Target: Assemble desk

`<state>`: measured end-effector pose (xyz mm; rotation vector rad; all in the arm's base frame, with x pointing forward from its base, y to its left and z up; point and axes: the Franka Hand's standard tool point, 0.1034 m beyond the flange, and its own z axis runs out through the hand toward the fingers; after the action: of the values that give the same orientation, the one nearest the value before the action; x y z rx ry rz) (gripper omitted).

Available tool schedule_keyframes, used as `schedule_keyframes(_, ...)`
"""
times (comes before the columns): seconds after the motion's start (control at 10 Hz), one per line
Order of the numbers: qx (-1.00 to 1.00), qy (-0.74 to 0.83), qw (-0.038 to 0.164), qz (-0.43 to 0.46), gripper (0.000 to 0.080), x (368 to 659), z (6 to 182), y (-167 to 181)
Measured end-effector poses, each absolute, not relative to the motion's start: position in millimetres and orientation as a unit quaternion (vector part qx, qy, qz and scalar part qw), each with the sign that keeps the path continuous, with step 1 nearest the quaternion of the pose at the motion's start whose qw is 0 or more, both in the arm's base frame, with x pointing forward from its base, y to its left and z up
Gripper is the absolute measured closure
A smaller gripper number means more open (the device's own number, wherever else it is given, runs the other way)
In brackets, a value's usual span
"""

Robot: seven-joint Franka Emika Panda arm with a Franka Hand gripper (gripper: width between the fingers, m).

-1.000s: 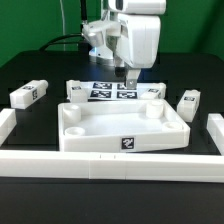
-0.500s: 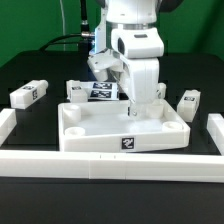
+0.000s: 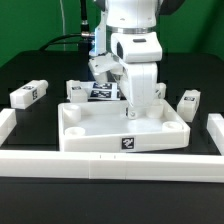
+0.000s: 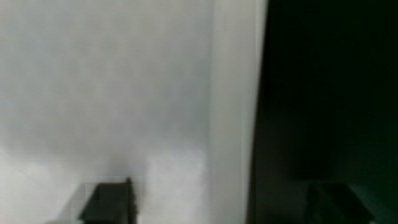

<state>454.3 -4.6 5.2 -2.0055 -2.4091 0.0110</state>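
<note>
Desk top (image 3: 120, 128) rests on the counter (image 3: 40, 62); the jaws stand apart astride its far edge, clamping nothing.

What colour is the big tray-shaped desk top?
The desk top is white, with a small black-and-white tag on its front wall; best seen in the exterior view.

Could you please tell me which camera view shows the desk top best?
The exterior view: it shows the whole desk top, rim, corner sockets and front tag, apart from what the gripper covers. The wrist view shows only a blurred white surface beside a dark strip, too close to identify.
</note>
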Motion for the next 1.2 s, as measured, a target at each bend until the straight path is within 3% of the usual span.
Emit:
schedule_keyframes(0.1, -0.64, -0.768, 0.003, 0.004, 0.0504, 454.3, 5.2, -4.7)
schedule_keyframes(0.2, -0.64, -0.768, 0.003, 0.004, 0.0504, 454.3, 5.2, -4.8)
schedule_keyframes(0.3, -0.64, -0.768, 0.003, 0.003, 0.0672, 454.3, 5.2, -4.8)
schedule_keyframes(0.4, -0.64, -0.768, 0.003, 0.004, 0.0672, 454.2, 5.2, -5.1)
schedule_keyframes(0.5, -0.64, -0.768, 0.003, 0.004, 0.0743, 454.2, 5.2, -5.2)
schedule_keyframes(1.2, -0.645, -0.764, 0.002, 0.003, 0.0742, 455.3, 5.6, -5.2)
